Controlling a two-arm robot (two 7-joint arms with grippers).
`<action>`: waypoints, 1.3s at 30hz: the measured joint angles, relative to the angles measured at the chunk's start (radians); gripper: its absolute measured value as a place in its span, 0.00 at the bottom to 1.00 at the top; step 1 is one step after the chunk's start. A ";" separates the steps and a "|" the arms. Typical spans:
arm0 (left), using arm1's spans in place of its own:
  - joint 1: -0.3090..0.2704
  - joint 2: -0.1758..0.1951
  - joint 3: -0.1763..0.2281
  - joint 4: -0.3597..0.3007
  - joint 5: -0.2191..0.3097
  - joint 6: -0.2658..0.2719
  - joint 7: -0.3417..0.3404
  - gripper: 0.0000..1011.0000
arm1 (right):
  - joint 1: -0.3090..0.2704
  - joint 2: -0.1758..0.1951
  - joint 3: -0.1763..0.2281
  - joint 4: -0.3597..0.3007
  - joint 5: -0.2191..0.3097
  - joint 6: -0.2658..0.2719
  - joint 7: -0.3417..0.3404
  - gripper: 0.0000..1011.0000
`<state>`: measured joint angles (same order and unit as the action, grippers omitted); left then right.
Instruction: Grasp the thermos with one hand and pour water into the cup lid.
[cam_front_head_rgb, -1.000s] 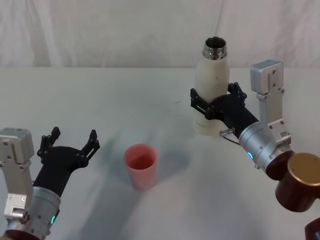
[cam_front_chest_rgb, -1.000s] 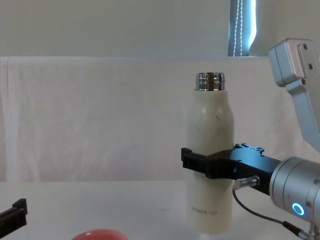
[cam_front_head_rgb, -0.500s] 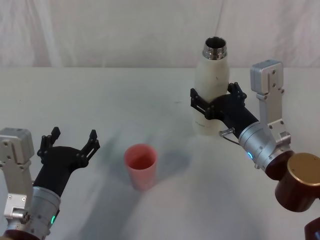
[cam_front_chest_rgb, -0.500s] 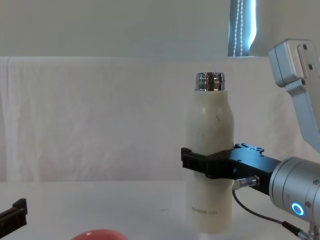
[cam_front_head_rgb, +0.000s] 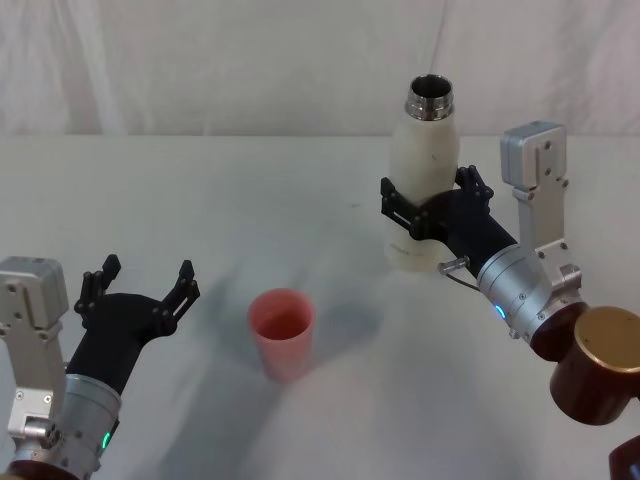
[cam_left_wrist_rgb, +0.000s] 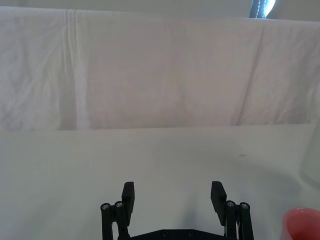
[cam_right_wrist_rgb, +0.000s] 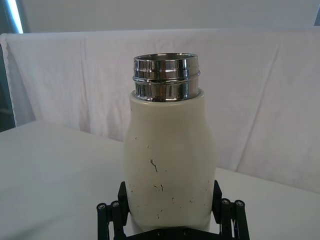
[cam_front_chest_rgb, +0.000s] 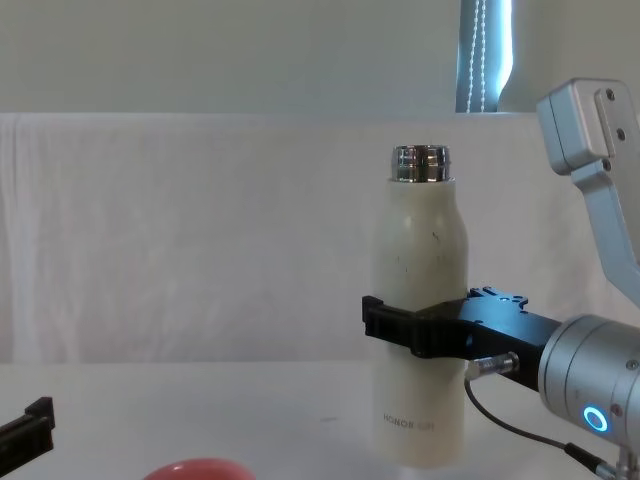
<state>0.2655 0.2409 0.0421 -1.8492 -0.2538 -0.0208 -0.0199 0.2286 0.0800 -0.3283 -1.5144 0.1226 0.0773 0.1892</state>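
Note:
The thermos (cam_front_head_rgb: 424, 190) is a cream-white bottle with an open chrome neck, upright at the table's right back. My right gripper (cam_front_head_rgb: 428, 198) is shut on the thermos around its lower half, one black finger on each side. In the chest view the thermos (cam_front_chest_rgb: 420, 290) shows grey lettering near its base, below the right gripper (cam_front_chest_rgb: 412, 330). Whether the base touches the table I cannot tell. The right wrist view looks up the thermos (cam_right_wrist_rgb: 167, 160) from the right gripper (cam_right_wrist_rgb: 170, 220). The cup lid (cam_front_head_rgb: 283, 330), a pink cup, stands upright at centre front. My left gripper (cam_front_head_rgb: 140, 285) is open and left of it, holding nothing.
A white cloth hangs as a backdrop behind the table. My right arm's brown joint (cam_front_head_rgb: 600, 365) sits at the lower right. The left wrist view shows the open left gripper (cam_left_wrist_rgb: 172, 197) with the pink cup (cam_left_wrist_rgb: 302, 225) off to one side.
The thermos and the right gripper have not moved in the chest view. The left arm and the cup have not moved.

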 joint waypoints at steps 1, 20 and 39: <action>0.000 0.000 0.000 0.000 0.000 0.000 0.000 0.99 | -0.001 0.001 0.000 0.000 -0.002 0.000 0.000 0.95; 0.000 0.000 0.000 0.000 0.000 0.000 0.000 0.99 | -0.096 0.064 0.016 -0.144 -0.035 0.029 0.005 0.95; 0.000 0.000 0.000 0.000 0.000 0.000 0.000 0.99 | -0.159 0.136 -0.018 -0.214 -0.230 0.011 -0.029 0.95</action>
<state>0.2655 0.2410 0.0421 -1.8492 -0.2538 -0.0208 -0.0199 0.0700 0.2157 -0.3465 -1.7286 -0.1072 0.0883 0.1605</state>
